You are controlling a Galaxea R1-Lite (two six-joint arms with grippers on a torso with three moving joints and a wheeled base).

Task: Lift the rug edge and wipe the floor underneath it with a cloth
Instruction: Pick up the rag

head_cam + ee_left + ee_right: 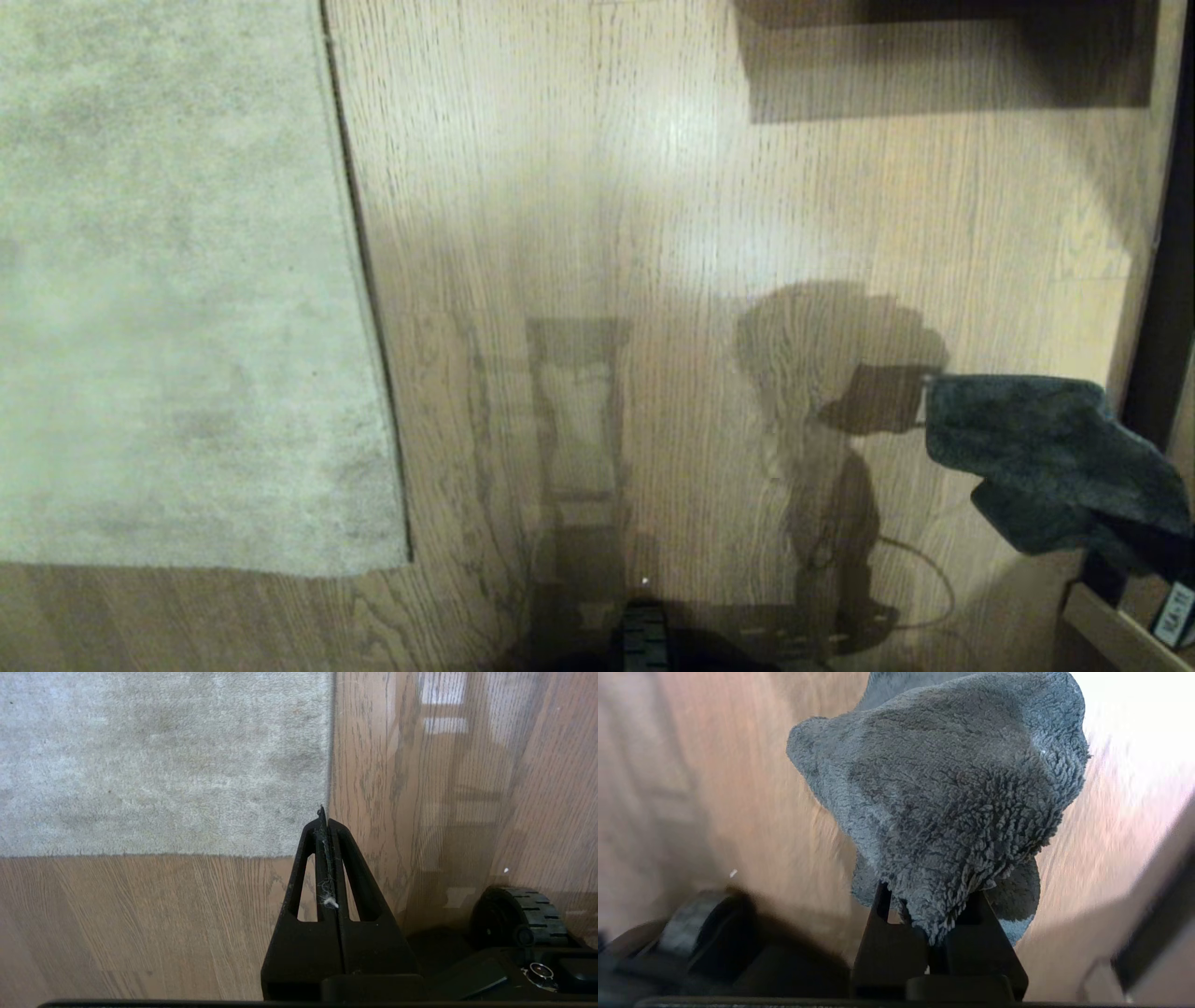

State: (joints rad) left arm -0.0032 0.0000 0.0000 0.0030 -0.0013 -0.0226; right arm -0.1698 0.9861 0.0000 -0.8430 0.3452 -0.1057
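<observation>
**Cloth held up, rug flat**

The right tool (pixel 931 933) pinches the cloth (pixel 1055 467) above the floor (pixel 653 233), well apart from the rug edge (pixel 359 280). The left tool (pixel 328 826) is pressed together, empty, near the rug corner.

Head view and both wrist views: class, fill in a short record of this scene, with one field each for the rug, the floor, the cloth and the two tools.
rug edge: lying flat, corner near the robot
floor: wood-grain planks, bare beside the rug
cloth: pinched in the right tool, hanging off the floor
right tool: shut on the cloth
left tool: shut, empty, above the rug corner
</observation>
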